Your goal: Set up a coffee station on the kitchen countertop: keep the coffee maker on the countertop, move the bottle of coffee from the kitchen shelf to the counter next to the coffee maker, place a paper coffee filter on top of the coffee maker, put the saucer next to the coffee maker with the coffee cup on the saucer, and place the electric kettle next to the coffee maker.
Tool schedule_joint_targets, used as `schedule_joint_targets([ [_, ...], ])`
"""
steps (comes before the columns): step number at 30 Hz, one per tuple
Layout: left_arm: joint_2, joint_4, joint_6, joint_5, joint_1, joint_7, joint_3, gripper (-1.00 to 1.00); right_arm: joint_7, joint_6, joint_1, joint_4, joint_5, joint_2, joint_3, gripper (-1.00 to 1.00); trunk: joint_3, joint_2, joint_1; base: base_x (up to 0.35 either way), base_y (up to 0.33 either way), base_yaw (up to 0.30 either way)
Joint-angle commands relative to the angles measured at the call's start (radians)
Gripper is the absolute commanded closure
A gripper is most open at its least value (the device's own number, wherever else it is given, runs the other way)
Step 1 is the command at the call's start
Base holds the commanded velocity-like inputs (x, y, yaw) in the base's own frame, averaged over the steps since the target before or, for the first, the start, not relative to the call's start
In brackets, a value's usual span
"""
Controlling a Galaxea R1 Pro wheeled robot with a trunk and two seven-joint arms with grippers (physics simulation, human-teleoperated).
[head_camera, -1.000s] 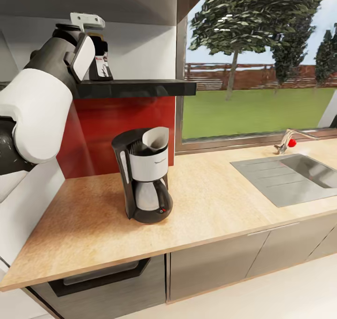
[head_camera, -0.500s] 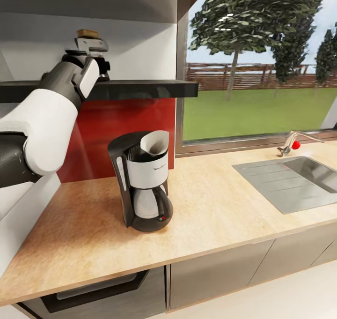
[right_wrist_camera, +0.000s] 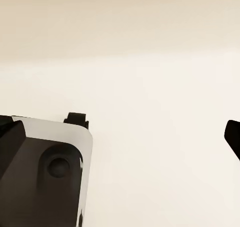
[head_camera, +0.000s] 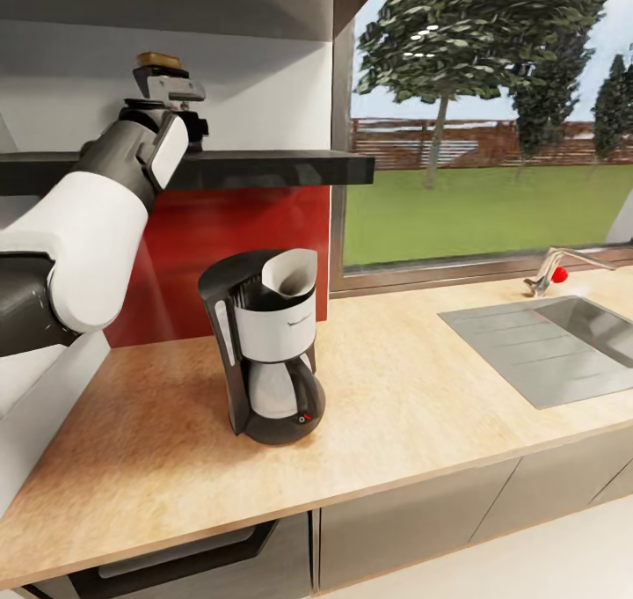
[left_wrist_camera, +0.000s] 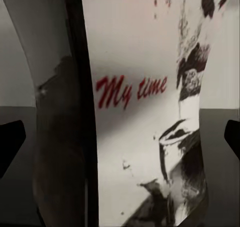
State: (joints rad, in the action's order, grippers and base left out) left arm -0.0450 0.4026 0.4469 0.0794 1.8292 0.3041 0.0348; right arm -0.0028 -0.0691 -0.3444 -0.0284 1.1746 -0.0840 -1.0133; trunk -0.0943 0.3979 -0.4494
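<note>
Left arm: raised to the kitchen shelf (head_camera: pixel 264 166), forearm angled up and away from the head camera.
Left gripper (head_camera: pixel 167 84): at the bottle of coffee (left_wrist_camera: pixel 145 107), whose tan-brown top (head_camera: pixel 158 59) shows just above the wrist in the head view. The wrist camera sees the bottle's white "My time" label very close, with both fingertips (left_wrist_camera: pixel 11 142) at the picture's 2 side edges, spread apart on either side of the bottle; whether they press on it I cannot tell.
Right gripper (right_wrist_camera: pixel 122 142): 2 dark fingertips wide apart, nothing between them, over a pale surface.
Coffee maker (head_camera: pixel 264 344): upright on the countertop (head_camera: pixel 422 405), below the shelf, a white paper coffee filter (head_camera: pixel 294 278) sitting in its top.
Sink (head_camera: pixel 563 344): set into the countertop, well apart from the coffee maker, tap (head_camera: pixel 549 273) behind it.
</note>
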Motion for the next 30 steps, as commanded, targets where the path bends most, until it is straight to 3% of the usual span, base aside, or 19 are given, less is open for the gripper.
schedule_joint_targets([
  [1,-0.001,0.008,0.006,0.008,0.001,0.0,0.003,-1.0,0.0,-0.003,-0.001,0.001,0.008,0.0,-0.008,-1.0,-0.002,0.002,-0.001,0.005,0.0,0.0],
  [10,-0.003,0.066,0.012,0.008,0.001,-0.002,0.0,-1.0,0.0,-0.003,-0.001,0.001,0.008,0.0,-0.008,-1.0,-0.002,0.002,-0.001,0.001,0.0,0.0],
  [30,0.001,0.053,0.009,0.012,0.001,-0.013,0.002,-1.0,0.0,-0.003,-0.001,0.001,0.008,0.0,-0.009,-1.0,-0.002,0.002,-0.001,0.031,0.01,0.0],
])
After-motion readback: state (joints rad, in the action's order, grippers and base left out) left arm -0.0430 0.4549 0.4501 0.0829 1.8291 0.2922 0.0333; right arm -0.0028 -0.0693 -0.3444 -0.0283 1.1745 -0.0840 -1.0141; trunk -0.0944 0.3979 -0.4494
